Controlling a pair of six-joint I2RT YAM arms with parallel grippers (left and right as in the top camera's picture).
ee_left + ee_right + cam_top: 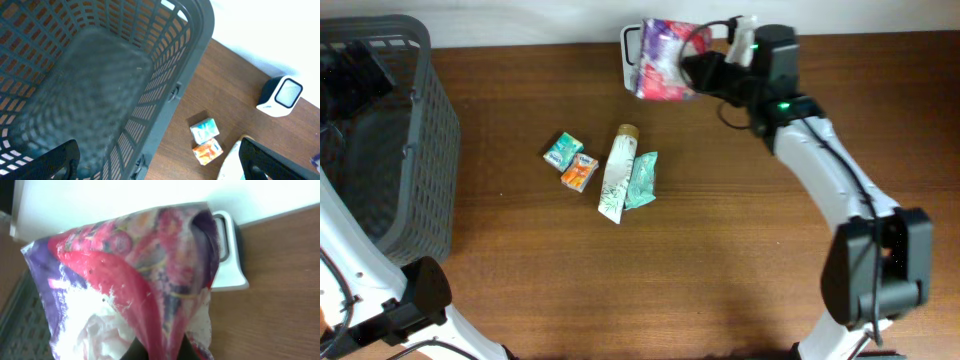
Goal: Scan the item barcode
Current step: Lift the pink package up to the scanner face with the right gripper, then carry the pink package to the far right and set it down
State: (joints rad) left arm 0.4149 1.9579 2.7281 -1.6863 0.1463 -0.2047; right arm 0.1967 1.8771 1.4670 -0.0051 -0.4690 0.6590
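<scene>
Grey plastic mesh basket (420,150) sits below my left gripper (160,162), jaws spread wide. My right gripper (703,70) is clenched on the crinkly red-and-purple bag (665,62), held just in front of the small white scanner (631,55).

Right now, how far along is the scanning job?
Done: the pink-and-purple crinkly packet is gripped in the right hand. In hand: it hangs before the white boxy scanner; whether it registered I cannot tell. Left: the white tube and three small packs on the brown table.
</scene>
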